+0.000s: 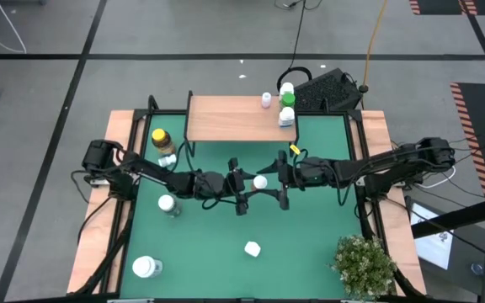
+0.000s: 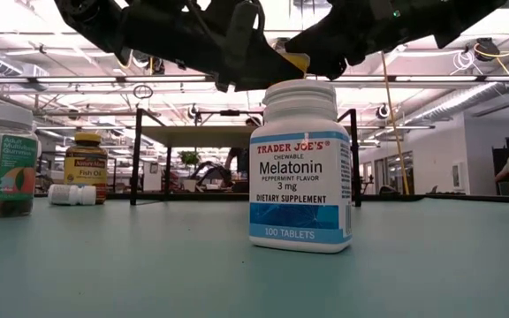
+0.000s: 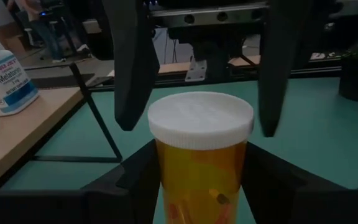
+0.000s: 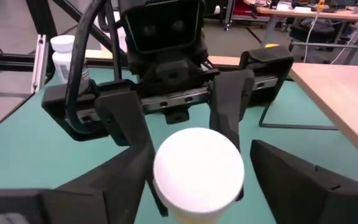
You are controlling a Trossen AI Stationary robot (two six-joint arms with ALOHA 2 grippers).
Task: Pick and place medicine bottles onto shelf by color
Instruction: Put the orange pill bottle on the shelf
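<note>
A: What holds the amber bottle (image 3: 200, 165)?
B: The left gripper (image 1: 241, 187) clamps it mid-table; the right gripper (image 1: 281, 183) faces it, fingers spread around it.
A: Nearby?
B: A Melatonin bottle (image 2: 300, 166) in front; the shelf (image 1: 238, 118) behind carries 3 bottles.

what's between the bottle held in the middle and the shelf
Nothing visible: only bare green mat lies between the amber bottle, held by the left gripper, and the shelf. Other bottles stand only at its right end.
</note>
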